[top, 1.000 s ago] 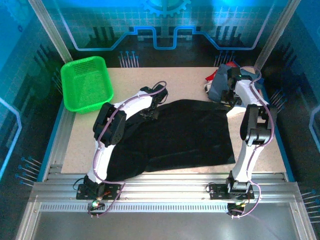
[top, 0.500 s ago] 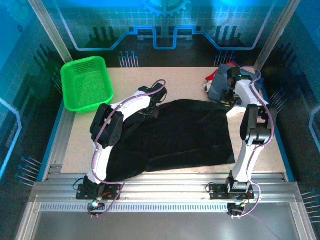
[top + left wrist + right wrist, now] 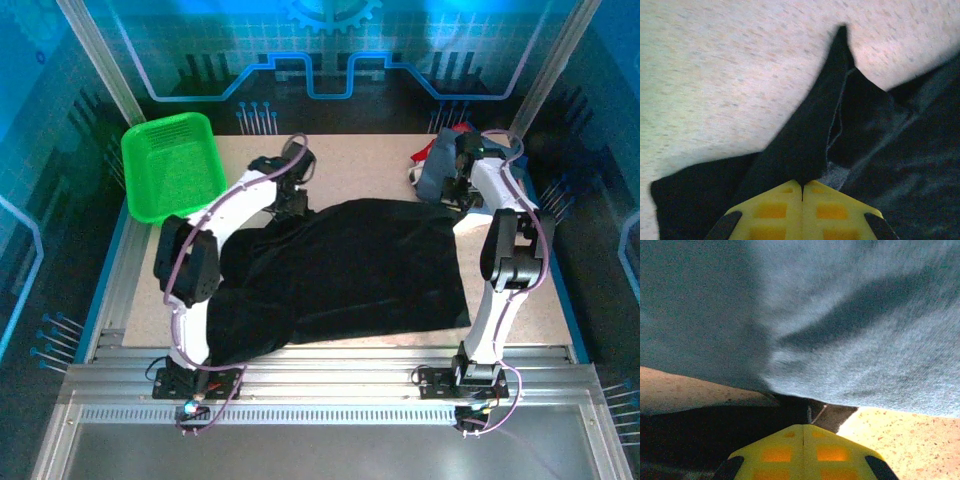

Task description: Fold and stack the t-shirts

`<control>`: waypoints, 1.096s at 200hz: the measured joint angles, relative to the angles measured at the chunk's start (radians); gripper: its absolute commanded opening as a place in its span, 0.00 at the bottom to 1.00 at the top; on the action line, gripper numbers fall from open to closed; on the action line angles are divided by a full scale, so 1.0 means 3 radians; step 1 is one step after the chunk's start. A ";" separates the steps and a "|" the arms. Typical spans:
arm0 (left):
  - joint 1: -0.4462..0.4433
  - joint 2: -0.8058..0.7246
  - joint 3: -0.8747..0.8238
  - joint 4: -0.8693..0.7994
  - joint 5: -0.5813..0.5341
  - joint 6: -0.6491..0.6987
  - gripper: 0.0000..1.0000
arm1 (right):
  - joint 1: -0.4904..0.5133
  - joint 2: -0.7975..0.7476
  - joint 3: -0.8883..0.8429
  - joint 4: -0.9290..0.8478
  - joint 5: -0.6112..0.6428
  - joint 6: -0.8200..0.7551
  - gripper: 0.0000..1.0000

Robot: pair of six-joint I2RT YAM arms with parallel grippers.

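A black t-shirt [image 3: 350, 265] lies spread across the middle of the table [image 3: 370, 160]; its near hem lies close to the 6 o'clock edge; bare top remains at 12 and 9 o'clock. The left gripper [image 3: 802, 192], fingers closed, pinches the 11 o'clock corner; the right gripper [image 3: 804, 429], also closed, pinches the 1 o'clock corner under the slate-blue t-shirt [image 3: 850, 315]; a green basket [image 3: 173, 165] stands at 10 o'clock.

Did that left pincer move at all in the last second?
Yes. The left pincer moved up and left in the overhead view, closer to the green basket, while gripping a corner of the black t-shirt.
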 measured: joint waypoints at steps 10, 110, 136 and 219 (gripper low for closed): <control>0.0139 -0.0055 0.0060 -0.0003 0.0014 0.0043 0.00 | 0.0000 0.0006 0.0122 -0.0010 -0.0022 -0.0004 0.00; 0.0857 0.0066 0.0904 0.0120 0.0259 0.0467 0.00 | 0.0069 0.0637 0.1521 -0.0275 -0.0114 -0.0083 0.00; 0.0951 0.0262 0.1222 0.0140 0.0343 0.0576 0.00 | 0.0067 0.0837 0.1868 -0.0351 -0.0113 -0.0122 0.00; 0.0963 0.0189 0.0985 0.0319 0.0696 0.0656 0.00 | 0.0067 0.0908 0.1937 -0.0422 -0.0116 -0.0168 0.00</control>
